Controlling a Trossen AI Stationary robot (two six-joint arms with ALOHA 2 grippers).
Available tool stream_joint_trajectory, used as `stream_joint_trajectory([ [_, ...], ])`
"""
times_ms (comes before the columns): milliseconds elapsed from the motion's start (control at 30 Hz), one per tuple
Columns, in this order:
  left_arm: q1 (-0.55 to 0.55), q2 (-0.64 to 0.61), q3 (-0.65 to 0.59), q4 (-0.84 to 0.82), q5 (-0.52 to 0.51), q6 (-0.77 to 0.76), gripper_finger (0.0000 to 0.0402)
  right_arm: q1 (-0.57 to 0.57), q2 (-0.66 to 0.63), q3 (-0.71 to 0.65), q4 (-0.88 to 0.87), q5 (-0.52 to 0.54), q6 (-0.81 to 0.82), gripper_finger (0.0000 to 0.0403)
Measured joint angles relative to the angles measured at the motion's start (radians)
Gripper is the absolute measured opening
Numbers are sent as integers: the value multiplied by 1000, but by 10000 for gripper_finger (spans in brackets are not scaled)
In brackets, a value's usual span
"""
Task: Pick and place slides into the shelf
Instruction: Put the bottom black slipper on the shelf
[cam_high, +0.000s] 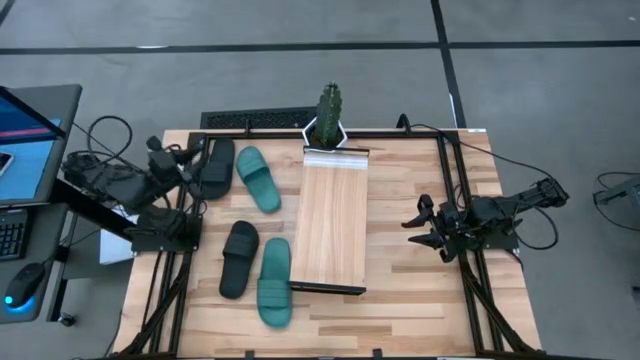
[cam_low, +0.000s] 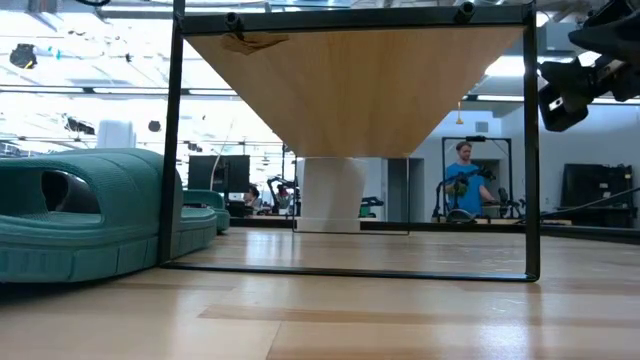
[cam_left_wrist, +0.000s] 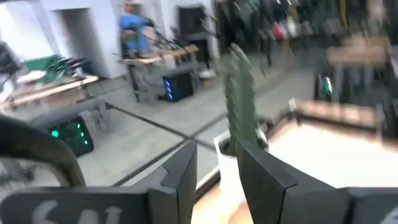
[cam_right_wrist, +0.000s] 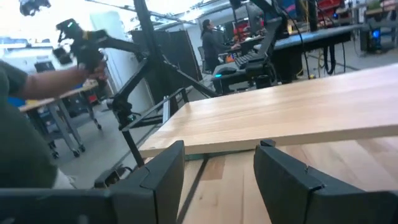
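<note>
In the high view, four slides lie on the tabletop left of the shelf (cam_high: 333, 220), a raised light-wood plank. A black slide (cam_high: 218, 165) and a teal one (cam_high: 258, 178) are at the far left; another black slide (cam_high: 238, 258) and another teal one (cam_high: 274, 280) are nearer. The low view shows the near teal slide (cam_low: 80, 220) resting on its sole beside the shelf's underside (cam_low: 350, 90). My left gripper (cam_high: 198, 162) (cam_left_wrist: 217, 180) is open beside the far black slide. My right gripper (cam_high: 418, 224) (cam_right_wrist: 217, 168) is open, right of the shelf (cam_right_wrist: 280, 112) and facing it.
A potted cactus (cam_high: 330, 115) (cam_left_wrist: 239, 93) stands at the shelf's far end. Black metal frame rails (cam_high: 455, 200) run along the table's sides, and the shelf's thin legs (cam_low: 530, 150) stand in the low view. Bare tabletop (cam_high: 400, 300) lies between shelf and right arm. People show in the room beyond.
</note>
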Motion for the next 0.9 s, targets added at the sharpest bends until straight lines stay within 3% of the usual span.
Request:
stream_joint_trajectory([
  [167, 1, 108, 81, -332, 209, -171, 105, 0, 0, 0, 0, 18, 70, 178],
  [400, 1, 213, 135, -654, 447, -466, 105, 0, 0, 0, 0, 17, 109, 178],
  [633, 2, 311, 136, -840, 656, -645, 105, 0, 0, 0, 0, 18, 139, 178],
  [800, 15, 406, 136, -916, 630, -766, 105, 0, 0, 0, 0, 18, 176, 178],
  [900, 49, 467, 119, -907, 663, -742, 105, 0, 0, 0, 0, 18, 176, 178],
])
